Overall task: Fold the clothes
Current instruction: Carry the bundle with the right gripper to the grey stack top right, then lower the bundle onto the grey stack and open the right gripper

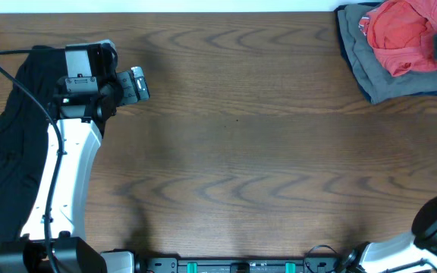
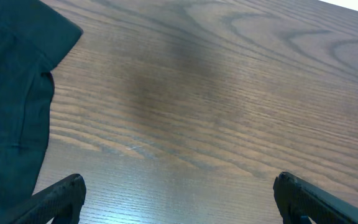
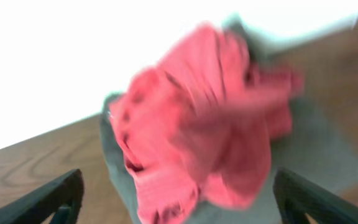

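The left gripper point(image 2: 179, 185) has its fingers point(image 2: 61, 198) spread wide, with only bare wooden table point(image 2: 229, 93) between them. Its wrist view catches the black garment point(image 2: 11, 99) just to one side. The right gripper point(image 3: 179, 190) is also spread wide and empty, hovering over the red-orange T-shirt point(image 3: 197, 137), which is blurred there. The overhead view shows that shirt crumpled on a grey garment point(image 1: 370, 72) in the far right corner, well apart from the black garment along the left edge.
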